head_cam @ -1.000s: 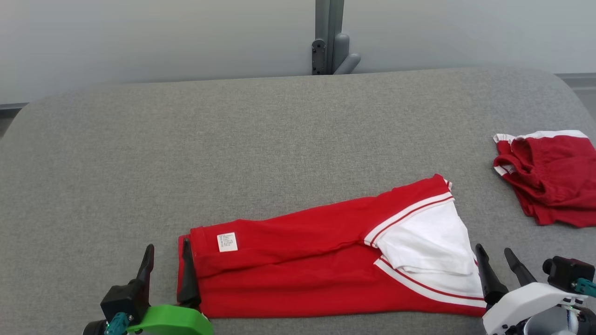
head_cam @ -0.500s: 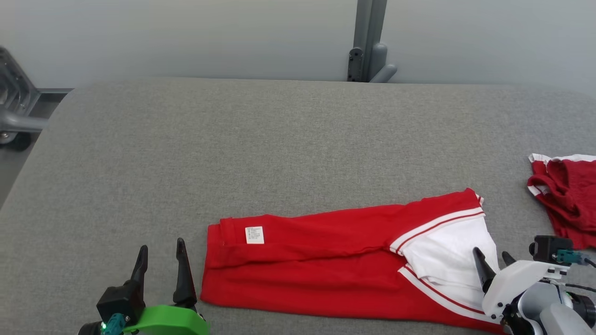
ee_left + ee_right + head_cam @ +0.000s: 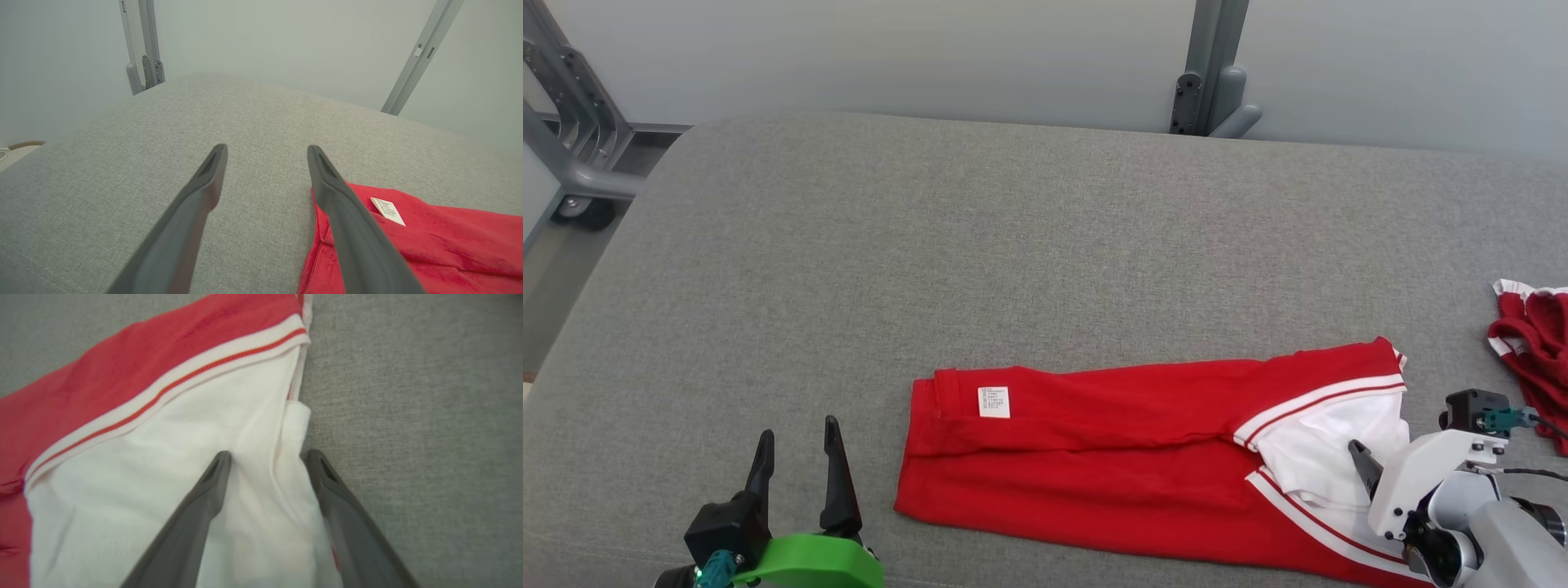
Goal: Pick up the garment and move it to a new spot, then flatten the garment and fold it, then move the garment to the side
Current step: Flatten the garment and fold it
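Folded red garment with white striped end (image 3: pixel 1111 457) lies lower right of centre on grey cloth tabletop (image 3: pixel 1013 245); left gripper (image 3: pixel 798 429) open beside it, right gripper (image 3: pixel 268 455) open over white end; risk: pinching only top layer could undo fold.

Grey table (image 3: pixel 1045 245) carries folded garment (image 3: pixel 1094 457), crumpled clothing (image 3: pixel 1535 343).

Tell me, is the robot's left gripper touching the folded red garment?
Apart. The head view shows a strip of bare gray surface between the left gripper and the red garment.
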### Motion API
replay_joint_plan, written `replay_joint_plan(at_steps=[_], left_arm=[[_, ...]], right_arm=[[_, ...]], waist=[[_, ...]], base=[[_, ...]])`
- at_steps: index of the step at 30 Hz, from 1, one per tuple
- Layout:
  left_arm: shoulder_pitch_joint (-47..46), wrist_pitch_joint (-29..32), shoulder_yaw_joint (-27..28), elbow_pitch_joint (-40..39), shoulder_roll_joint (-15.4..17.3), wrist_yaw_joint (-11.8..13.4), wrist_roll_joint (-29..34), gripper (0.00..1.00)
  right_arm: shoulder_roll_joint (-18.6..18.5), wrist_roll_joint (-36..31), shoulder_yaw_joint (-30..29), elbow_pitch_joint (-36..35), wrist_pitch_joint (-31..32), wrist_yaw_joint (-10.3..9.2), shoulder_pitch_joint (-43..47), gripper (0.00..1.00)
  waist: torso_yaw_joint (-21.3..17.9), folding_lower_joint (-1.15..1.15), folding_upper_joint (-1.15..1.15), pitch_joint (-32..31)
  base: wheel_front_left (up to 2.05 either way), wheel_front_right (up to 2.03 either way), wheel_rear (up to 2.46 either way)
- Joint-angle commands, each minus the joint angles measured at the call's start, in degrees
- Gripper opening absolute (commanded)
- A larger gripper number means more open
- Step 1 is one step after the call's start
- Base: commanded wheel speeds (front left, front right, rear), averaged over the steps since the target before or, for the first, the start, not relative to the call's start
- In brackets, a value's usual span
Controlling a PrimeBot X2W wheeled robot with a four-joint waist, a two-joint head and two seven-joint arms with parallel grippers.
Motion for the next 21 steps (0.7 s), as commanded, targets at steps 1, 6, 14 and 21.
replay_joint_plan(at_steps=[1, 6, 14, 21], left_arm=[[-0.2, -0.1, 0.3, -0.1, 0.0, -0.1, 0.2, 1.0], [-0.1, -0.2, 0.8, -0.4, -0.2, -0.1, 0.5, 1.0], [0.5, -0.2, 1.6, -0.7, -0.3, -0.1, 0.7, 1.0], [0.8, -0.2, 1.4, -0.8, -0.4, -0.2, 0.7, 1.0]], right_arm=[[1.3, 0.7, 2.0, 1.1, 1.5, 0.17, 0.4, 0.49], [0.4, 2.3, 6.0, 1.3, 0.9, 0.07, -1.2, 0.0], [-3.0, 4.4, 7.2, -1.4, -3.6, 0.04, -3.6, 0.0], [-8.7, 6.5, 6.7, -7.9, -3.9, 0.02, -1.4, 0.0]], waist=[[0.0, 0.0, 0.0, 0.1], [-0.5, 0.0, 0.0, 0.4], [-3.3, 0.0, 0.0, 0.1], [-7.9, 0.0, 0.0, 0.0]], base=[[0.0, 0.0, 0.0], [0.0, 0.0, 0.0], [0.0, 0.0, 0.0], [0.0, 0.0, 0.0]])
